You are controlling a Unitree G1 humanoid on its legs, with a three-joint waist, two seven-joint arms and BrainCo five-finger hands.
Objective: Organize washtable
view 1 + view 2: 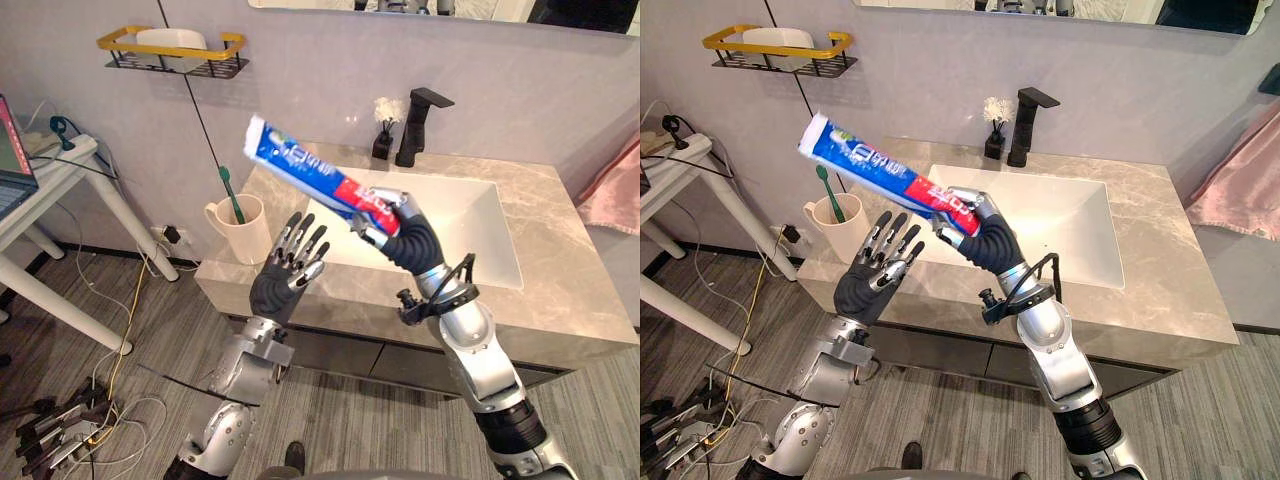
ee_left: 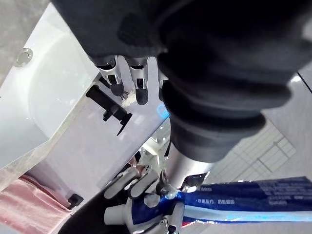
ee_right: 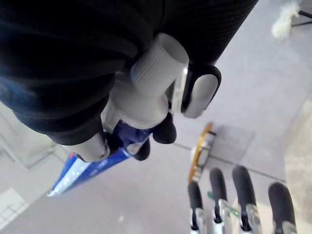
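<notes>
Tube: You have the toothpaste tube (image 1: 300,165) held aloft above the front left part of the countertop (image 1: 540,290), clear of every surface.
Right hand: The right hand (image 1: 398,222) has its fingers and thumb curled round the tube's cap end. Its wrist view shows the white cap jutting out past the grip.
Left hand: The left hand (image 1: 290,268) is raised with its fingers straight and spread, holding nothing. It sits under the tube's middle and apart from it.
Long axis: The tube slants up from your right hand toward the robot's left, with its flat crimped end highest and pointing toward the wall shelf (image 1: 170,50).
Cup: The cream cup (image 1: 238,228), with a green toothbrush (image 1: 230,190) standing in it, sits on the counter's left end. It is just beside the left hand and below the tube's raised end.
Nearer hand: The left hand is nearer the cup, but the right hand has the tube.
Next move, as a judgement: If the tube is meant for the cup, you would likely have to swing its raised end down and leftward, or pass it to the open left hand first.
Risk: The toothbrush already leans in the cup and could be knocked.
</notes>
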